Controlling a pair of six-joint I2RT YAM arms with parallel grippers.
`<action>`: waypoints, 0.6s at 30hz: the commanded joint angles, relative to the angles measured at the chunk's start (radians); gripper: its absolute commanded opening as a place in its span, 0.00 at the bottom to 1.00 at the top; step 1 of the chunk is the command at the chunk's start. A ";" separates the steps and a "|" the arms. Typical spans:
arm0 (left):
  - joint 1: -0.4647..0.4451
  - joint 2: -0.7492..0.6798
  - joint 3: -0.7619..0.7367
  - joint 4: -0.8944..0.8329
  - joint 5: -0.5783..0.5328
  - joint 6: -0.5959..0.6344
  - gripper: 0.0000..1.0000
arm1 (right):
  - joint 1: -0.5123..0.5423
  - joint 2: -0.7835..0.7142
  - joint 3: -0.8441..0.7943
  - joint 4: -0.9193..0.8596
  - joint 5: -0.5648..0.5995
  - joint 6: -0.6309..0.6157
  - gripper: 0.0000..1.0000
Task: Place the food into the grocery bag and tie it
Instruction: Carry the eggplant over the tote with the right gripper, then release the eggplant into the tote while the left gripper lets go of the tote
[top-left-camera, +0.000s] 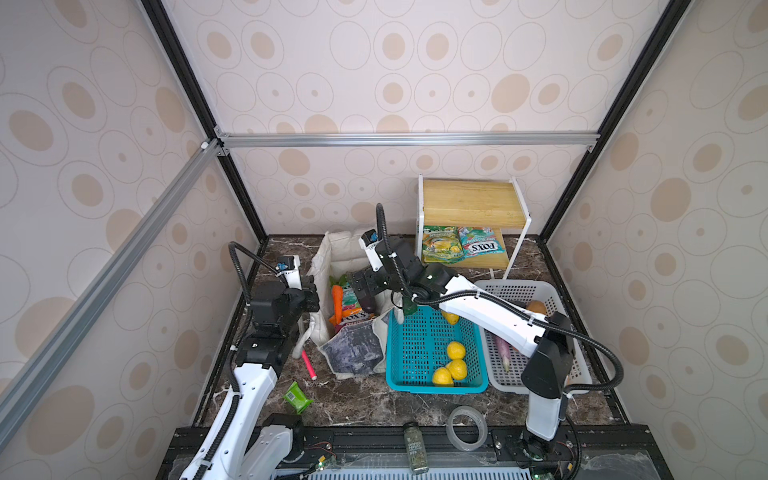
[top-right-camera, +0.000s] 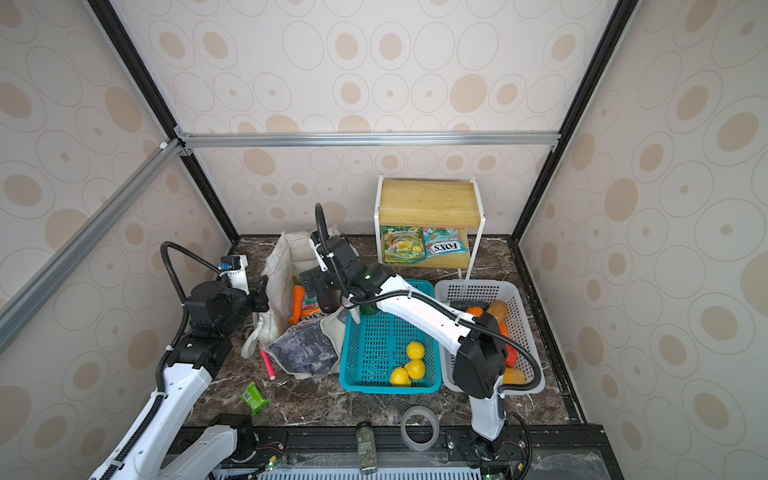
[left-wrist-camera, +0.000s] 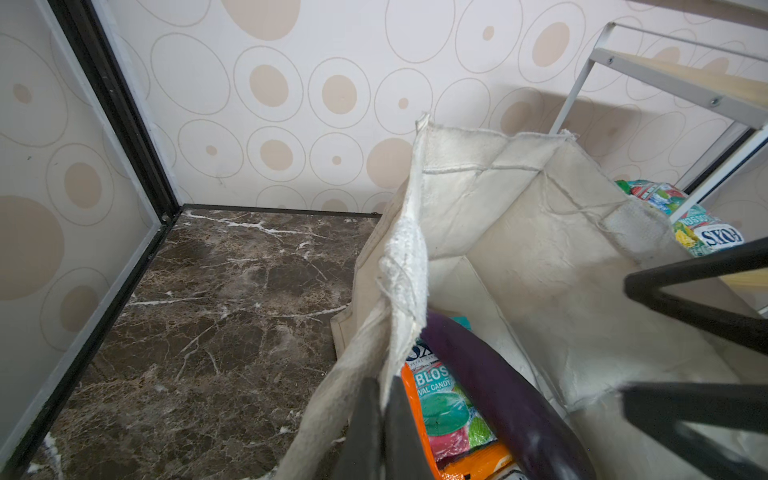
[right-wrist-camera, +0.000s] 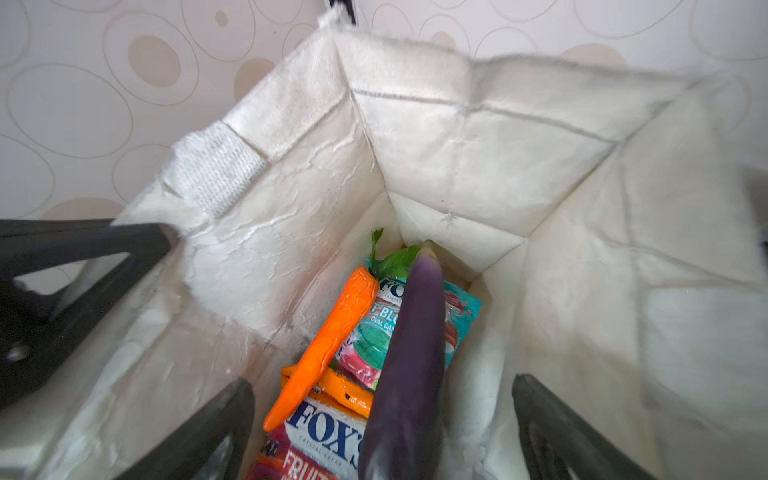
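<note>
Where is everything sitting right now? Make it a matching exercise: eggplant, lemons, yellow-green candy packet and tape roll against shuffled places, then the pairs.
Things:
1. eggplant
2. lemons
3. yellow-green candy packet
4. tape roll

Places:
A. in the teal basket
B. at the front edge of the tabletop
C. inside the grocery bag
D. on the lower shelf of the wooden rack

Pairs: 1-C, 2-A, 3-D, 4-B
</note>
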 joint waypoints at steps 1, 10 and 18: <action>0.004 -0.025 0.010 0.057 -0.011 0.004 0.00 | -0.033 -0.151 -0.094 0.030 -0.027 0.006 0.99; 0.006 -0.022 0.014 0.054 -0.026 0.003 0.00 | -0.181 -0.189 -0.223 -0.042 -0.139 0.225 0.93; 0.007 0.016 0.117 0.022 0.012 -0.064 0.00 | -0.141 -0.053 -0.127 -0.025 -0.227 0.296 0.35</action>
